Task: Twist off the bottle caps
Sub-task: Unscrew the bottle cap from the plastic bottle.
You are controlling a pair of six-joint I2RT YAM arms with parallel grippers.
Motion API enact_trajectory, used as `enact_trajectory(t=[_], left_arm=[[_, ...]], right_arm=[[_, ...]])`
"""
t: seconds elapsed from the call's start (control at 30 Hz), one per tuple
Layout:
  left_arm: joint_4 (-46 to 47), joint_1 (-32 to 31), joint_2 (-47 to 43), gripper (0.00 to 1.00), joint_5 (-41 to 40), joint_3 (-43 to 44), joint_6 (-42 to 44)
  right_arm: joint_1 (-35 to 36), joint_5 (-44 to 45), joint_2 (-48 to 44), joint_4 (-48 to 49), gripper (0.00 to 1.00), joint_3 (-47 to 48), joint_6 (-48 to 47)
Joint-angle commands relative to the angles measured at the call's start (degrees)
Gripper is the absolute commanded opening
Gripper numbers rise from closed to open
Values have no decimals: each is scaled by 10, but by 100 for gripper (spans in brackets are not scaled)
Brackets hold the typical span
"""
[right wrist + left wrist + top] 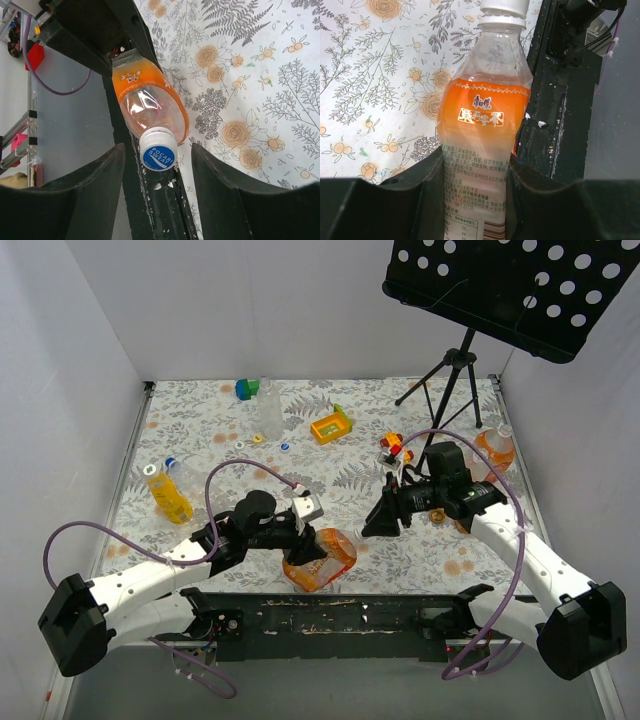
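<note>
My left gripper (pixel 475 172) is shut on the body of a clear bottle (pixel 485 115) with an orange label, holding it tilted over the table's near edge (pixel 318 560). Its white cap (pixel 504 7) is screwed on. In the right wrist view that cap (pixel 158 149), blue on top, sits between the fingers of my right gripper (pixel 158 156). The jaws are open, with a gap on each side of the cap. In the top view the right gripper (pixel 376 521) points left at the bottle's neck.
A yellow bottle (pixel 168 495) with a white cap stands at the left. A clear bottle (pixel 270 410) stands at the back, and an orange one (pixel 495 450) at the right. Loose caps (pixel 258 438), a yellow tray (pixel 331 426), a toy block (pixel 246 389) and a tripod (pixel 455 370) are nearby.
</note>
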Motion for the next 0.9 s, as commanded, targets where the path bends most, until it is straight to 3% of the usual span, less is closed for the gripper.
enact_trajectory(t=[0.0,0.17,0.43,0.53,0.6,0.7,0.77,0.87], left_arm=[[11,-2,-1,0,-8,19,-1],[12,-3,0,0,-11,22,-2],[11,-3,-9,0,-14,17,0],[10,-4,-13,0,-14,10,4],[10,-3,-17,0,-9,9,9],[9,-3,-17,0,0,7,14],[9,-3,-18,0,6,7,15],[9,-3,-17,0,11,5,16]], right_arm=[[18,17,5,3,61,2,10],[31,31,15,-15,52,7,-1],[37,11,19,-52,11,22,-56],[40,-18,18,-78,1,28,-114],[42,-51,20,-122,1,45,-200],[49,-92,36,-292,1,95,-535],[62,-73,56,-401,1,130,-731],[68,-28,39,-406,1,138,-864]])
